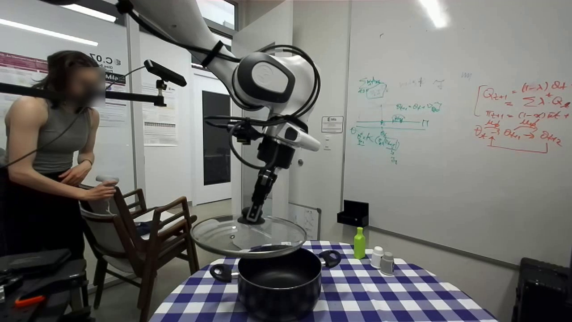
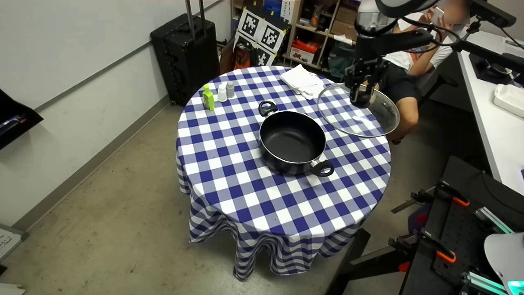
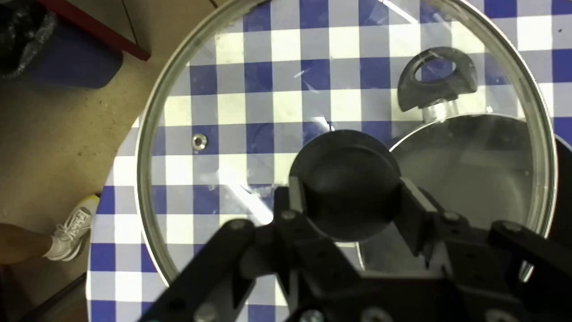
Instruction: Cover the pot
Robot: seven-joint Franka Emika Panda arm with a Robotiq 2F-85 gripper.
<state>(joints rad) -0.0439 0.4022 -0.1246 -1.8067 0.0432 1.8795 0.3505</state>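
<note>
The pot is wide and black with two side handles. It stands open on the checked table, and its inside looks empty in an exterior view. A round glass lid with a metal rim and black knob hangs from my gripper, raised above the table. In an exterior view the lid is beside the pot, apart from it. In the wrist view my gripper is shut on the lid's black knob. There the lid overlaps part of the pot, seen through the glass.
A green bottle, a white shaker and a grey shaker stand near the table edge. A white folded cloth lies on the tablecloth. A person stands by chairs; another person sits behind the arm.
</note>
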